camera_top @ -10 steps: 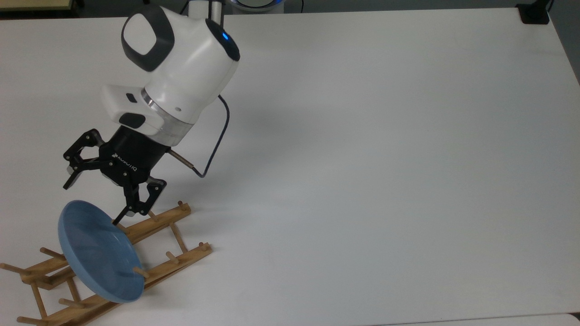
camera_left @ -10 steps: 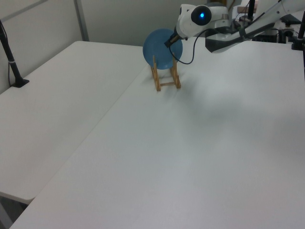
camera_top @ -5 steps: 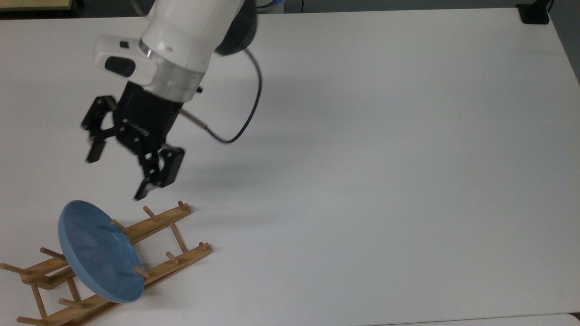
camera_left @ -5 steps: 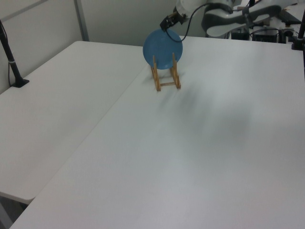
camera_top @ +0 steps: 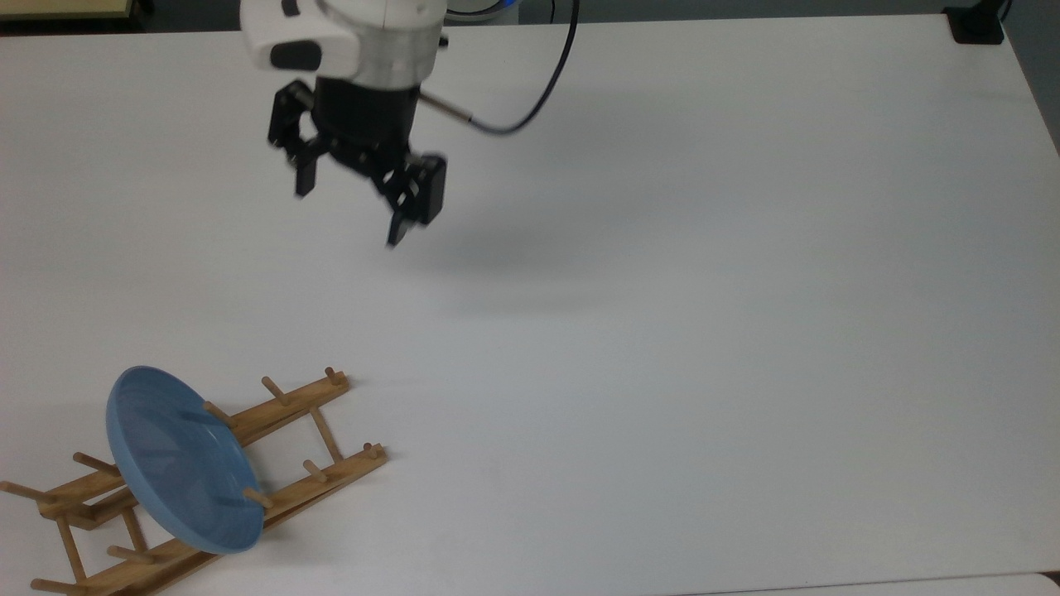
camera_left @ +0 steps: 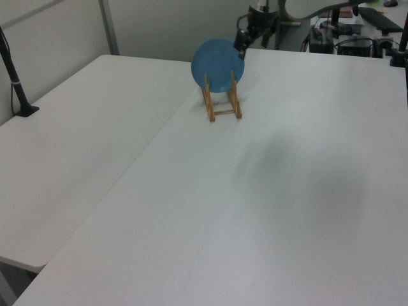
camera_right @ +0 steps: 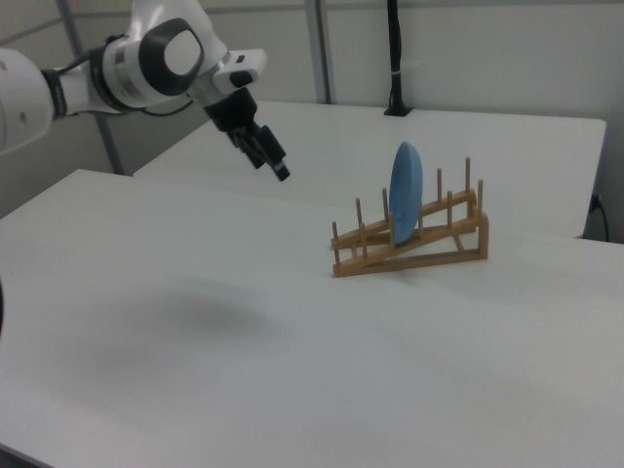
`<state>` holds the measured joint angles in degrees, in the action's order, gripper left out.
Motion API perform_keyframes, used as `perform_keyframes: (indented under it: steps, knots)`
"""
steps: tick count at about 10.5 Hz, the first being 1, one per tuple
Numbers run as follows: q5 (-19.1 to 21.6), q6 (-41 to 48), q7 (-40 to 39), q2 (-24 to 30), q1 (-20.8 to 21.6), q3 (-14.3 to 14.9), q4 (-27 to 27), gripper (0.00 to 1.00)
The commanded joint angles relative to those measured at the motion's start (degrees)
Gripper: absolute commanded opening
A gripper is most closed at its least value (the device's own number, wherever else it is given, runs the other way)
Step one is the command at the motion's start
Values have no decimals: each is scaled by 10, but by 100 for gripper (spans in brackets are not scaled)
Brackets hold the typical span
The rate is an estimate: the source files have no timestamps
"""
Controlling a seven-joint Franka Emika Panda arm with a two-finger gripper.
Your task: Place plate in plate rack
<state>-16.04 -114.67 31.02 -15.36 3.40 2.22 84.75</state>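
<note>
Here, the plate (camera_top: 182, 462) stands on edge between the pegs of the plate rack (camera_top: 286, 490), near the corner of the table (camera_top: 704, 290) at the top view's lower left, while the gripper (camera_top: 352, 207), jaws wide and empty, hangs well apart above, evidently having released it.

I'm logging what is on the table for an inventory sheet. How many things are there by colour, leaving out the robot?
Light blue: 1, the plate, standing on edge between the pegs.
Light-brown wood: 1, the plate rack that holds it.
Total: 2 things.
</note>
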Motion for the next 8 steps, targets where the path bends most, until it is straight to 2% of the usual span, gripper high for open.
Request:
perform_keyframes:
  steps: [1, 2, 4, 8]
  knots:
    - [81, 85, -181, 117, -2, -7, 117, 100]
    - [113, 140, -218, 132, -7, -7, 116, 100]
    - [121, 203, -231, 146, -10, -7, 112, 100]
    - [121, 217, -233, 147, -9, -6, 111, 100]
